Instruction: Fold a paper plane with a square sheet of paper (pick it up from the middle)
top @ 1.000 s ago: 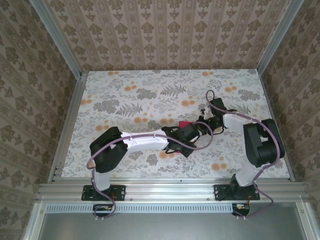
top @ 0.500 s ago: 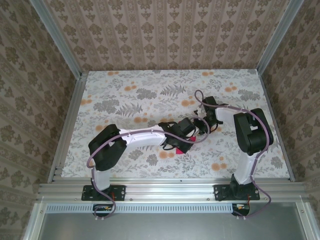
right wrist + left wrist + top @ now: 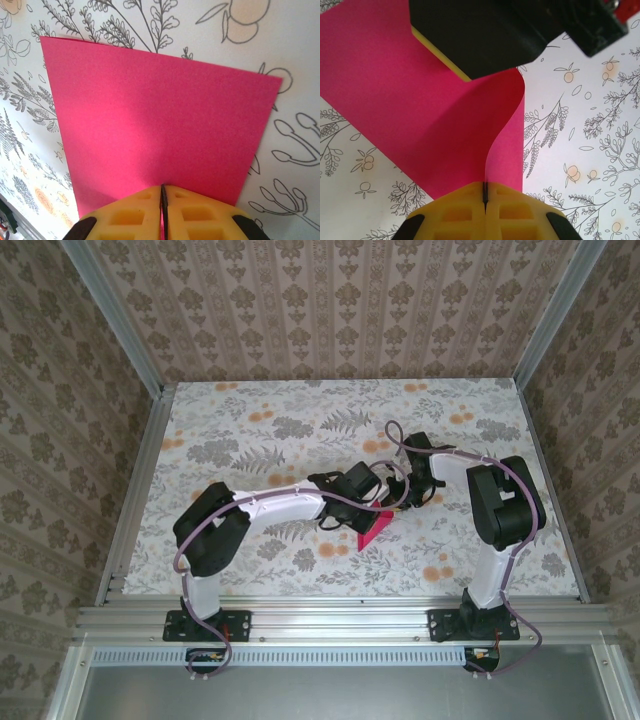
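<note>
Your left pincer (image 3: pixel 484 187) and right pincer (image 3: pixel 161 190) each pinch an edge of the sheet (image 3: pixel 372 530), held just right of the middle of the desk (image 3: pixel 250 430), and far more pink shows on their near side than a second ago, with the right pincer lowered.

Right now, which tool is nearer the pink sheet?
Neither left nor right: both are touching it. The left tool is shut on one edge of the sheet; the right tool is shut on another edge.
</note>
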Available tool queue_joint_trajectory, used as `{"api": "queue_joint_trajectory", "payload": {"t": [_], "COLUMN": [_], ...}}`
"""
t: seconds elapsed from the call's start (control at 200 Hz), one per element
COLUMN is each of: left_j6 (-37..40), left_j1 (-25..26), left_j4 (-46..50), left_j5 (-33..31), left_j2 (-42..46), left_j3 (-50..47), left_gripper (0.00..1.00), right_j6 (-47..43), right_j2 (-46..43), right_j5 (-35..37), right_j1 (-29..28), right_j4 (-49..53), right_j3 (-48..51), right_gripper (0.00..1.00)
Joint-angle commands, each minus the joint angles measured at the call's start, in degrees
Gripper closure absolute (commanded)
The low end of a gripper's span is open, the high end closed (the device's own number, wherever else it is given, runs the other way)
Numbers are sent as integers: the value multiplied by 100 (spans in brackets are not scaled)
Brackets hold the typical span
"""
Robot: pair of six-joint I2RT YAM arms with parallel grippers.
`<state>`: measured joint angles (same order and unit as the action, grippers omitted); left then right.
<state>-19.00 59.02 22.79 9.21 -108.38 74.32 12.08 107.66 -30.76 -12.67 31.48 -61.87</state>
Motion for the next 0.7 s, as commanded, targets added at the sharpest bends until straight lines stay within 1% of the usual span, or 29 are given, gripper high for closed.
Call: {"api": "queue_joint_trajectory", "payload": {"t": [0.0, 0.29, 0.47, 0.695], "left_j6": [170, 109, 6, -25], "left_j1": [-50, -97, -120, -176], "left_j4": [105, 76, 25, -92], "left_j5": [19, 41, -67, -56], "left_j2": [-131, -295, -276, -289], "left_j3": [128, 126, 27, -16], "left_gripper": [100, 100, 100, 100], "right_j6": [-84, 17, 101, 100], "right_j2": [160, 133, 100, 112], "right_j5": [193, 121, 99, 62], "right_j1": [-35, -41, -39, -41], "right_j4": [297, 245, 200, 191], "right_j3": [-56, -46, -10, 32], "right_gripper": [89, 88, 87, 87]}}
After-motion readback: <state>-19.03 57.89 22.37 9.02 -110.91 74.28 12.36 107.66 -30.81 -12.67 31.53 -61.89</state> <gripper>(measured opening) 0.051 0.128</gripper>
